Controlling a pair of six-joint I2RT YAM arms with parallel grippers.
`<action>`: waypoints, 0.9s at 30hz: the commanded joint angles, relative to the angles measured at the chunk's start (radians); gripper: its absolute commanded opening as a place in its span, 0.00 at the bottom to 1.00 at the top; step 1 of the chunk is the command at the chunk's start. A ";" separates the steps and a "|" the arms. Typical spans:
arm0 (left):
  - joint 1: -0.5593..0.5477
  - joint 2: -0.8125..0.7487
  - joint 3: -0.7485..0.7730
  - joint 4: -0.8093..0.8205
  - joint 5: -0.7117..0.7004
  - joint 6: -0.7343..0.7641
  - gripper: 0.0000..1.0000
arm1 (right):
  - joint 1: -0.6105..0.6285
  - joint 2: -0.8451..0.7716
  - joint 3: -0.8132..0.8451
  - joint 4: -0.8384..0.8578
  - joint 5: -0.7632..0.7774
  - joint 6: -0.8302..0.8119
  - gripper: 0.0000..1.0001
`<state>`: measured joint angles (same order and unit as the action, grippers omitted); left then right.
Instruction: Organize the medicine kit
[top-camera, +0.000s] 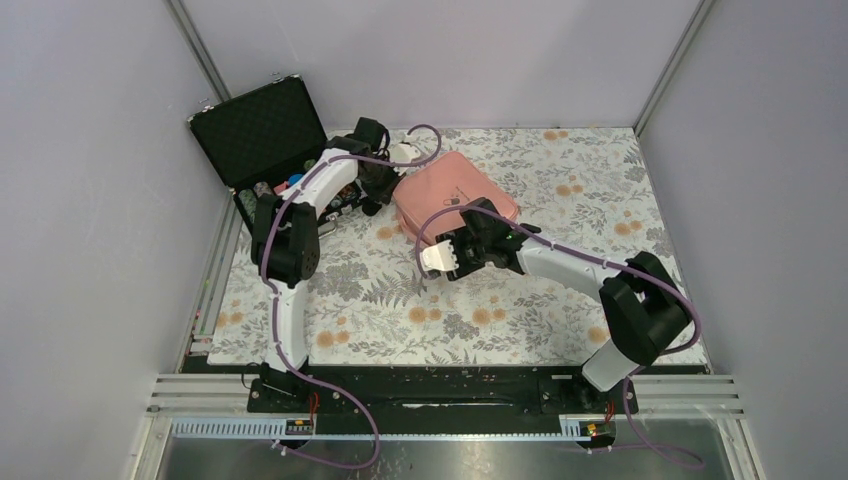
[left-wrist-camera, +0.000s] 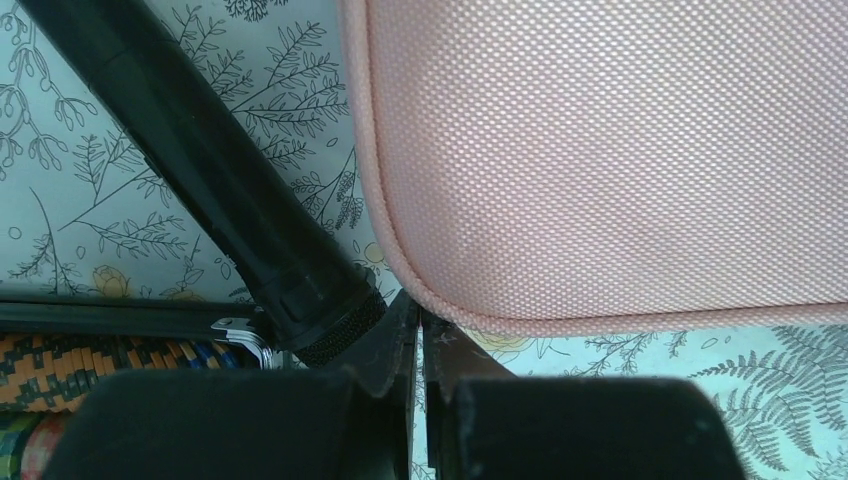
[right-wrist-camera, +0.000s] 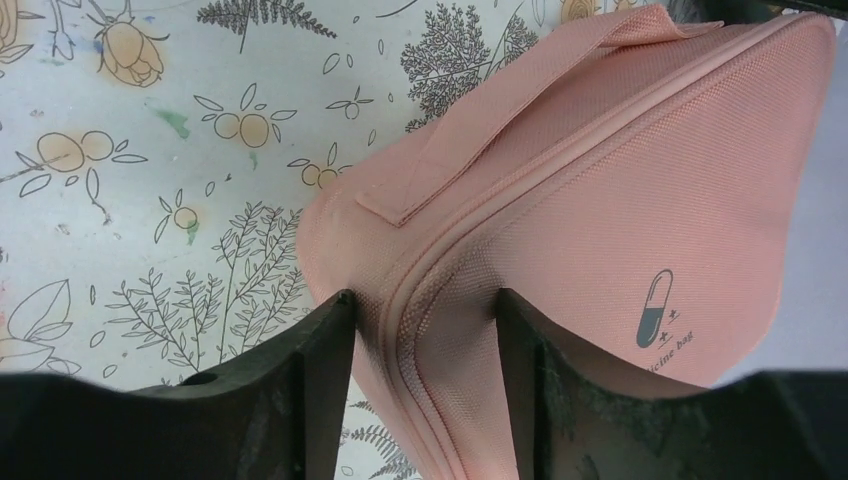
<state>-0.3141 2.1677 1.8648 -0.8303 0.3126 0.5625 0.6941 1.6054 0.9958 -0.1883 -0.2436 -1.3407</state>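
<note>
Left pincer (left-wrist-camera: 420, 316) was shut tight at the far-left corner of the medicine kit (top-camera: 455, 190), lying zipped near the tabletop's (top-camera: 560, 300) far edge. Right pincer (right-wrist-camera: 425, 303) was closing on its near corner, and that soft fabric could slip free and skew the kit!

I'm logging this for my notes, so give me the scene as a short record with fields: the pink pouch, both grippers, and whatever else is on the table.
medicine kit: pink pouch, lid down, lying on the floral table
pill logo: on the lid, near the right gripper
left gripper: shut, tips at the pouch's rounded edge
right gripper: a finger on either side of the zip seam at a corner, fabric filling the gap
black case: open, at the table's far left
</note>
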 joint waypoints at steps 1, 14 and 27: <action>-0.078 -0.046 -0.094 -0.067 0.034 0.016 0.00 | 0.000 0.060 0.021 0.210 0.069 0.063 0.54; -0.126 -0.201 -0.282 -0.076 0.276 -0.233 0.00 | 0.011 0.092 0.089 0.168 0.045 0.279 0.50; -0.203 -0.172 -0.318 -0.010 0.665 -0.409 0.00 | 0.024 0.134 0.140 0.154 0.032 0.406 0.56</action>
<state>-0.4458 1.9869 1.5471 -0.8074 0.7147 0.2314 0.7136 1.7206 1.1118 -0.1169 -0.2203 -0.9924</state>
